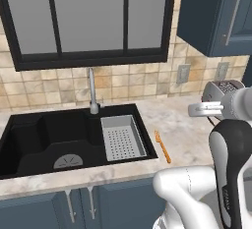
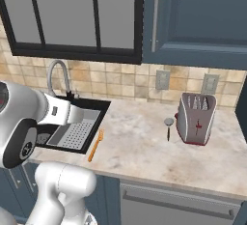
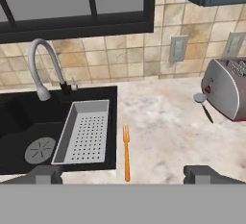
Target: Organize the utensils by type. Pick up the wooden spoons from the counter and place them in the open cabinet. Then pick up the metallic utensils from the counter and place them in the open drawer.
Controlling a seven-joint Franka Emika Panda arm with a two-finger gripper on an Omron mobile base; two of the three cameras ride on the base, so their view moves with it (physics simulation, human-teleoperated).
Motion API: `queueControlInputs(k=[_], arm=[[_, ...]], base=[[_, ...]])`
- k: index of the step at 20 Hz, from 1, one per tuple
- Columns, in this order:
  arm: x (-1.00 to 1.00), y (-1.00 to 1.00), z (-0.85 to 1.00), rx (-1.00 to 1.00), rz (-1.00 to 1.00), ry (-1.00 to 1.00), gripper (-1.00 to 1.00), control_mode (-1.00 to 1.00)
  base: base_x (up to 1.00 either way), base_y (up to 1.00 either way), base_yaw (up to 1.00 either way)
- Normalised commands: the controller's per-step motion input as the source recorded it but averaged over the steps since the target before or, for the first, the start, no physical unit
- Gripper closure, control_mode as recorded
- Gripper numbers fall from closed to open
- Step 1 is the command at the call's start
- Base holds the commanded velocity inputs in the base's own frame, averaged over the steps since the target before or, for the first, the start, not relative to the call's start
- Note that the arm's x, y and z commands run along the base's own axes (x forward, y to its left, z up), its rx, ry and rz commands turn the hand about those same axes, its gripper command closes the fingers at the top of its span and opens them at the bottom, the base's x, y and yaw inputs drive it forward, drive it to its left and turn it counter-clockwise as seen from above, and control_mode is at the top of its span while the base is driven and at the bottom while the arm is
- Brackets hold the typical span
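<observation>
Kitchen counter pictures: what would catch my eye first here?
Probably the black sink with its grey perforated tray, under a dark-framed window. An orange fork lies on the beige counter just right of it. Farther right stands a silver toaster, with a small round-headed utensil beside it.

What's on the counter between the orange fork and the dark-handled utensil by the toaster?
Nothing: bare counter between the fork and the dark-handled utensil, seen in the right base and hand views.

You have a beige marbled counter (image 2: 140,142) with a black sink (image 3: 29,127) set into it. An orange fork (image 3: 127,153) lies just beside the sink's rim. A toaster (image 2: 195,118) stands near the wall, with a dark-handled, round-headed utensil (image 2: 168,126) just beside it.
</observation>
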Motion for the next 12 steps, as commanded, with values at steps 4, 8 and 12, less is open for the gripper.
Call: queueControlInputs(k=[4,8,12], arm=[[0.0,0.0,0.0,0.0,0.0,0.0,-1.0,1.0],[0.0,0.0,0.0,0.0,0.0,0.0,-1.0,1.0],[0.0,0.0,0.0,0.0,0.0,0.0,-1.0,1.0]], base=[[0.0,0.0,0.0],[0.0,0.0,0.0],[0.0,0.0,0.0]])
